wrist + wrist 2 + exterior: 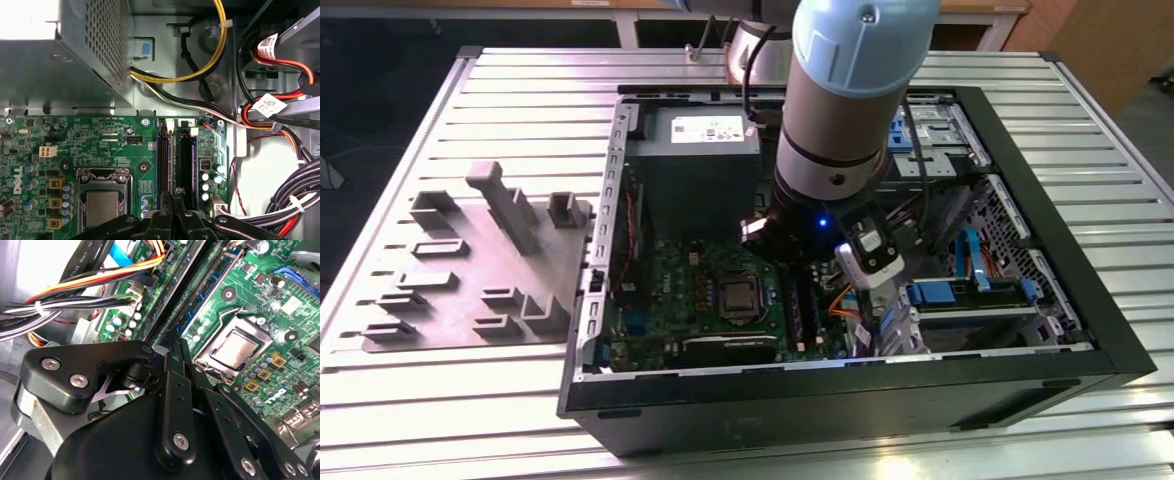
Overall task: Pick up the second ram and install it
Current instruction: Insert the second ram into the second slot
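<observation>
Black gripper [177,342] [176,192] parts reach down into the open computer, and its jaws are pressed together with no real gap between them. The tips sit right over the row of long black slots on the green motherboard [100,145] [707,270]. In the second wrist view, the second ram [212,282] is a thin blue stick standing on its edge in one of those slots, and it runs away from the tips. I cannot tell if the tips touch its top edge. Just beside the slots is the square silver chip holder [102,207] [240,347]. Yellow, red, white and black wires [200,70] loop past the slots on the other side. The grey power supply [698,165] [50,70] sits at the far end of the motherboard. All of this lies inside the black computer case [1067,330], which rests on its side with the cover off. The big arm [854,100], pale blue and grey, comes down into the case from above. The case lies on a tabletop [454,400] made of long silver metal slats. On the exterior view's left, a flat grey tray [467,320] with raised blocks rests on the tabletop, well apart from the jaws. Past the tabletop there is brown wooden furniture [1107,50] on the exterior view's right and dark floor [374,100] on its left.
</observation>
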### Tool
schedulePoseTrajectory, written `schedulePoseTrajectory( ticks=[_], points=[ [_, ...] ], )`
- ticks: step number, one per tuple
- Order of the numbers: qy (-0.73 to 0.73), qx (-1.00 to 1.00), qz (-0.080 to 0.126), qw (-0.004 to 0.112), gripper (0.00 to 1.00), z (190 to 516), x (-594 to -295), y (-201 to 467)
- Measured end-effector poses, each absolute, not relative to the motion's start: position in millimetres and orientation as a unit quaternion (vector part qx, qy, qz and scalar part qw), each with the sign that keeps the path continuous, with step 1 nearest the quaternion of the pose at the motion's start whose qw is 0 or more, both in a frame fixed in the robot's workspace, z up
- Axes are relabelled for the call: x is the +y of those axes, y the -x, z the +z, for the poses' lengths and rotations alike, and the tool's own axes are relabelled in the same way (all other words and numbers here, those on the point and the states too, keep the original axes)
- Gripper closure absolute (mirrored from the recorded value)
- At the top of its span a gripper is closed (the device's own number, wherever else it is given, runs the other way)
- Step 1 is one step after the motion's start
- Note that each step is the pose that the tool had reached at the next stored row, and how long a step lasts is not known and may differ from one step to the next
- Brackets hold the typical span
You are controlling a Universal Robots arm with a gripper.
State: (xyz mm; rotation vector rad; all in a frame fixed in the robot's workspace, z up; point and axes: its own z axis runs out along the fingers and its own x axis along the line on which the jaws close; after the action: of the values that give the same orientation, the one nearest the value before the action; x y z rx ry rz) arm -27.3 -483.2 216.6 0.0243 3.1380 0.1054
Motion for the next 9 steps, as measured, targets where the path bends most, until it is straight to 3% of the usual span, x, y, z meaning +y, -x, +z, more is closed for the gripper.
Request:
schedulePoseTrajectory(
  ticks=[9],
  points=[
    [-0.008, 0.999, 0.033, 0.001, 0.88, 213.0, -483.4, 27.4]
  ],
)
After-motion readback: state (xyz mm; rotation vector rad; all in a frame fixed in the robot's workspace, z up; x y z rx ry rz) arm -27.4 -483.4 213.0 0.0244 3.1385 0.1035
